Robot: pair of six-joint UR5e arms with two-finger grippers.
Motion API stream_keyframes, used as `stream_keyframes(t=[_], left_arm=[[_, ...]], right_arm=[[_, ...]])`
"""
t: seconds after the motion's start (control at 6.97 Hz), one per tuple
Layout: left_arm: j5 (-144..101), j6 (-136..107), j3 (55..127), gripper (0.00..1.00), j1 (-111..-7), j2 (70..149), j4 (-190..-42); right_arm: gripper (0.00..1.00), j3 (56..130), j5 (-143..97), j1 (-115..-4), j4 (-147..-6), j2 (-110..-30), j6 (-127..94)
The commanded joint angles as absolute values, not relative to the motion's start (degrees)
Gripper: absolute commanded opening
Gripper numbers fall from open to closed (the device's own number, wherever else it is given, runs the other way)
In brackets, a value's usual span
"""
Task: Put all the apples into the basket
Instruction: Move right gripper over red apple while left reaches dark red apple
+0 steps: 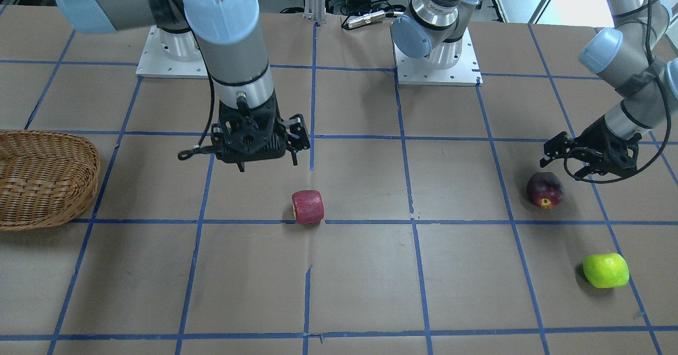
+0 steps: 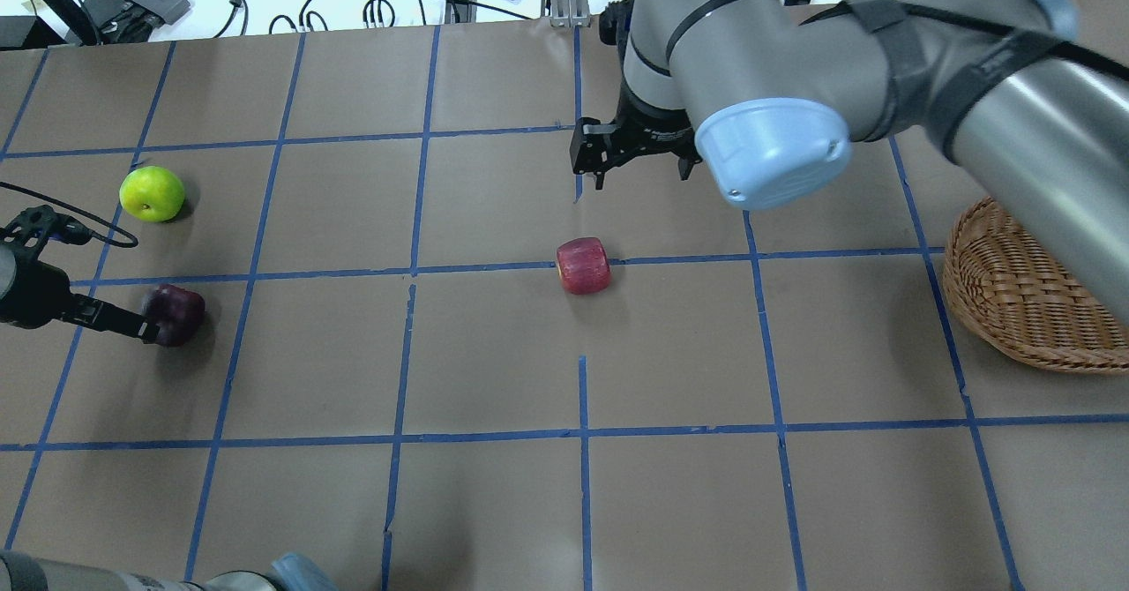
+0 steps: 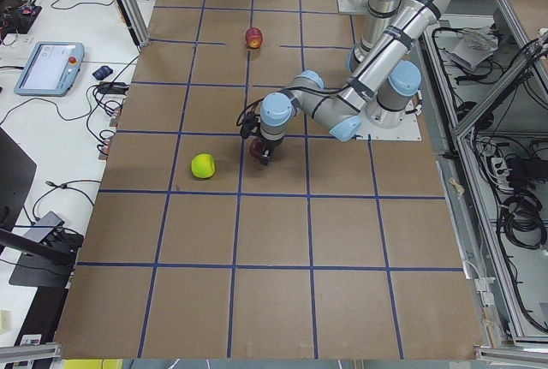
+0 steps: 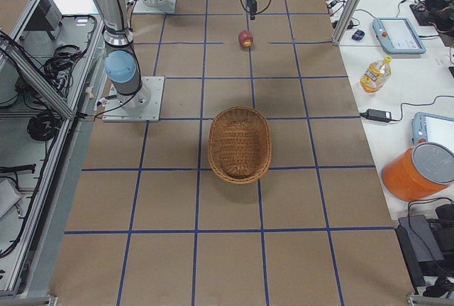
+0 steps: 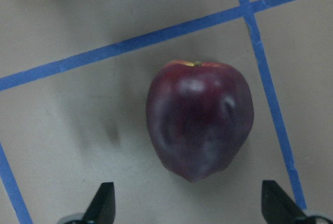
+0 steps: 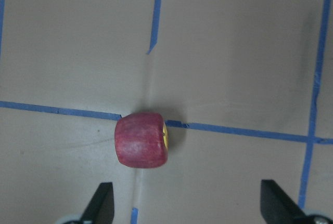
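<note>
The dark maroon apple (image 5: 200,120) lies on the table near its left end (image 2: 176,313). My left gripper (image 5: 190,208) is open and low, with the apple just ahead of its fingertips (image 1: 561,167). The lime green apple (image 2: 152,193) lies a little beyond it. The red apple (image 6: 141,140) lies on its side on a blue tape line at the table's middle (image 2: 583,265). My right gripper (image 6: 188,208) is open and empty, hovering above and just behind the red apple (image 1: 267,164). The wicker basket (image 2: 1023,309) stands at the right end and holds no apple (image 4: 239,143).
The table is brown with a blue tape grid. The two arm bases (image 1: 437,63) stand at the robot's edge. Off the table's far side lie tablets (image 4: 397,34), a bottle (image 4: 374,74), an orange bucket (image 4: 418,171) and cables.
</note>
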State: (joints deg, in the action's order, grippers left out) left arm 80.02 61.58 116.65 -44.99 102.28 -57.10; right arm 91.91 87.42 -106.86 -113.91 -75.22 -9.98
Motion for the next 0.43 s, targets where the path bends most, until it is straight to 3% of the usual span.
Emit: stream_keyframes(t=[0.0, 0.29], left_arm=[[78.66, 58.12, 116.72, 1.0, -45.61, 104.49, -56.34], [77.27, 53.29, 116.28, 1.0, -47.45, 105.99, -54.68]], right_arm=[[1.0, 91.93, 87.62, -109.59, -118.39, -67.44, -10.2], [1.0, 92.54, 87.37, -109.86, -119.0, -62.95, -9.85]])
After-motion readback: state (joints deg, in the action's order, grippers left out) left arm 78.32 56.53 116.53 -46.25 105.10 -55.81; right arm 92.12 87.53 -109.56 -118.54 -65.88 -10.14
